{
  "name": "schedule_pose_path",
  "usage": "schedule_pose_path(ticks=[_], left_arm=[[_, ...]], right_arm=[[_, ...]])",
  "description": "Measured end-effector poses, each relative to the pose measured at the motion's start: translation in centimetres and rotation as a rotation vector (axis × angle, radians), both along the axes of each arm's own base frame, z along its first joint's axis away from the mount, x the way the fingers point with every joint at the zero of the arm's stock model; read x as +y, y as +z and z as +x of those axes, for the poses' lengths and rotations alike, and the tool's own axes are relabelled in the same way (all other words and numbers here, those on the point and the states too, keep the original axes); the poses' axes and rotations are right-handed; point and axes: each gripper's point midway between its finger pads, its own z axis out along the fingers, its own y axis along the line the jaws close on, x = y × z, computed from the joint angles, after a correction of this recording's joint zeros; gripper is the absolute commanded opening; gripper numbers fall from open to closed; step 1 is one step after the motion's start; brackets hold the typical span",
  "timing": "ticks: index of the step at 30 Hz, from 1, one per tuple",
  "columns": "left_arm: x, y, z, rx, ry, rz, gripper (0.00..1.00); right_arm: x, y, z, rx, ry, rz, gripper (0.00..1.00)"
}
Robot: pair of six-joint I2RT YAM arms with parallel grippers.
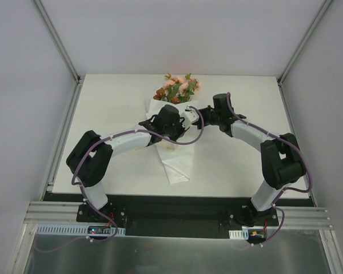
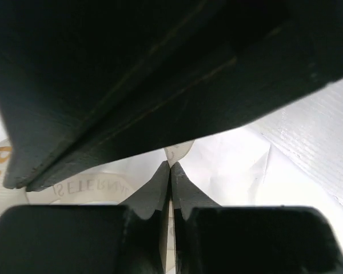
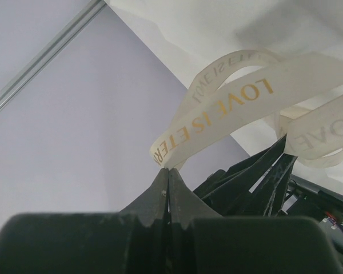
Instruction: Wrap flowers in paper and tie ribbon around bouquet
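Note:
The bouquet lies on the table, its flowers (image 1: 177, 88) pointing to the far edge and its white paper (image 1: 176, 165) cone tapering toward me. Both grippers meet over its waist. My left gripper (image 1: 182, 124) (image 2: 170, 165) is shut, and a cream strip of the ribbon (image 2: 179, 149) runs between its fingertips. More ribbon lies on the paper (image 2: 234, 165). My right gripper (image 1: 193, 112) (image 3: 168, 170) is shut on the end of the ribbon (image 3: 228, 105), which carries gold lettering and loops up toward the paper (image 3: 217, 23).
The right arm's dark body (image 2: 160, 74) fills the upper left wrist view, very close. The left arm's black frame (image 3: 257, 171) sits just right of my right fingertips. White enclosure walls and metal rails (image 1: 60, 40) surround the table (image 1: 246, 165).

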Motion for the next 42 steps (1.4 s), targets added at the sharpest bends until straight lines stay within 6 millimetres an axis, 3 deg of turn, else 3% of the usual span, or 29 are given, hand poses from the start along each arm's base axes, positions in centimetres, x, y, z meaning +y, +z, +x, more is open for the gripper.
schedule_pose_path(ticks=[4, 12, 16, 22, 23, 26, 30, 34, 38, 40, 42], left_arm=[[0.1, 0.4, -0.2, -0.005, 0.001, -0.013, 0.0], [0.3, 0.3, -0.5, 0.006, 0.01, -0.018, 0.0], [0.3, 0.3, -0.5, 0.009, 0.014, -0.021, 0.0], [0.3, 0.3, -0.5, 0.02, 0.029, -0.03, 0.0], [0.3, 0.3, -0.5, 0.023, 0.032, -0.032, 0.0], [0.5, 0.4, -0.3, 0.039, 0.049, -0.046, 0.0], [0.8, 0.3, 0.0, 0.067, 0.065, -0.068, 0.0], [0.9, 0.1, 0.4, 0.103, 0.081, -0.09, 0.0], [1.1, -0.1, 0.6, 0.142, 0.1, -0.113, 0.0], [1.0, -0.1, 0.8, 0.161, 0.105, -0.126, 0.0], [0.8, 0.1, 0.9, 0.177, 0.105, -0.142, 0.0]], right_arm=[[0.4, -0.8, -0.3, 0.024, -0.005, 0.018, 0.01], [-0.7, -5.4, -2.7, 0.14, -0.009, -0.037, 0.04], [-0.4, -6.5, -2.0, 0.122, 0.024, -0.074, 0.1], [0.5, -5.6, 1.6, 0.008, 0.11, -0.096, 0.34], [0.3, -5.4, 1.9, -0.014, 0.125, -0.104, 0.44], [-0.8, -5.1, 2.1, -0.07, 0.166, -0.141, 0.6], [-3.0, -5.2, 1.0, -0.161, 0.266, -0.242, 0.75], [-5.8, -3.2, -1.0, -0.338, 0.362, -0.382, 0.74], [-8.2, -0.7, -4.0, -0.552, 0.426, -0.504, 0.6], [-8.6, -0.7, -5.4, -0.616, 0.463, -0.544, 0.54], [-8.3, -1.6, -6.7, -0.645, 0.513, -0.577, 0.54]])
